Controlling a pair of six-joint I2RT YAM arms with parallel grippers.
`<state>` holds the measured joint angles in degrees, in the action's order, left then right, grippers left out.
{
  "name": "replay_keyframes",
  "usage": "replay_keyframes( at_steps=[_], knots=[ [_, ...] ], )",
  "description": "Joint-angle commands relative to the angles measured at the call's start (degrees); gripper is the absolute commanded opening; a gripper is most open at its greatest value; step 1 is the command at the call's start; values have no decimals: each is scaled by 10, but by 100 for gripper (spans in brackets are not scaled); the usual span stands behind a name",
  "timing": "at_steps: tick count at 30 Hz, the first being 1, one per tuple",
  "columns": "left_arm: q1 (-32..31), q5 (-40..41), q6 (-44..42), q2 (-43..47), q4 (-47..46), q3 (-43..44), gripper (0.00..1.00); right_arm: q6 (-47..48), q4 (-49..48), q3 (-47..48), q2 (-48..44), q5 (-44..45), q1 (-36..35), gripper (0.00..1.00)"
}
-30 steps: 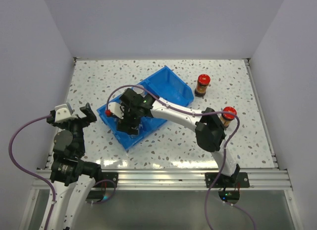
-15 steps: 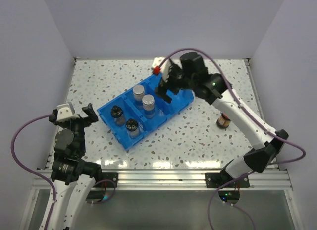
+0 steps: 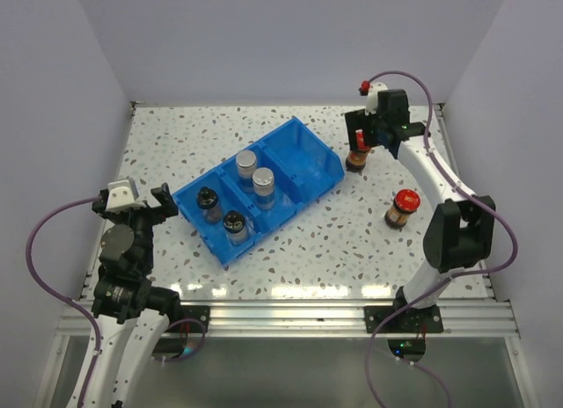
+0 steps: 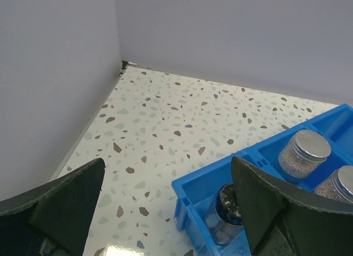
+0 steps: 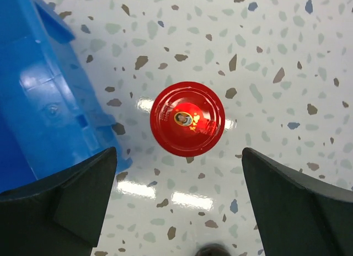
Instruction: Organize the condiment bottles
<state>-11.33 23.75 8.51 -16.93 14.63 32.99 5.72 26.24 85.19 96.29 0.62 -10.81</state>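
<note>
bottles stand in two places: four in the bin and two out on the table. the bin lies at a slant in mid-table. in the top view the silver-cap bottles stand close together in its middle compartment, and the black-cap bottles stand a little apart in the end compartment nearest the left arm. one red-cap bottle stands upright on the table just beside the bin's far end, partly hidden by the right gripper, which hangs over it. the right wrist view looks straight down on its round red cap, which sits between the two fingers. they are spread wide with bare table showing on either side, so they touch nothing. the bin's wall fills the left of that view. whether the fingertips reach below the cap i cannot tell. the other red-cap bottle stands upright and alone, nearer the right arm's base and well apart from the bin. the left gripper sits at the near left of the table, beside the bin's near end but clear of it. its fingers are also spread wide and hold nothing. between them the left wrist view shows speckled table and the bin's corner, with one black cap and both silver caps in sight.
</note>
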Motion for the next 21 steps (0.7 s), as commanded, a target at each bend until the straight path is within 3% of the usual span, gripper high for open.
replay_keyframes(
  at_steps=[1,14,18,21],
  knots=[
    [-2,-10,2,-6,-22,0,100,-53,-33,28,29,39,5,99],
    [-2,-12,0,-16,-23,0,100,-75,-17,103,153,11,22,97],
    [-2,-13,-1,-17,-23,0,100,-72,-13,108,166,8,22,91],
    [-2,-13,-1,-18,-23,0,100,-69,-8,109,170,9,22,80]
  ],
)
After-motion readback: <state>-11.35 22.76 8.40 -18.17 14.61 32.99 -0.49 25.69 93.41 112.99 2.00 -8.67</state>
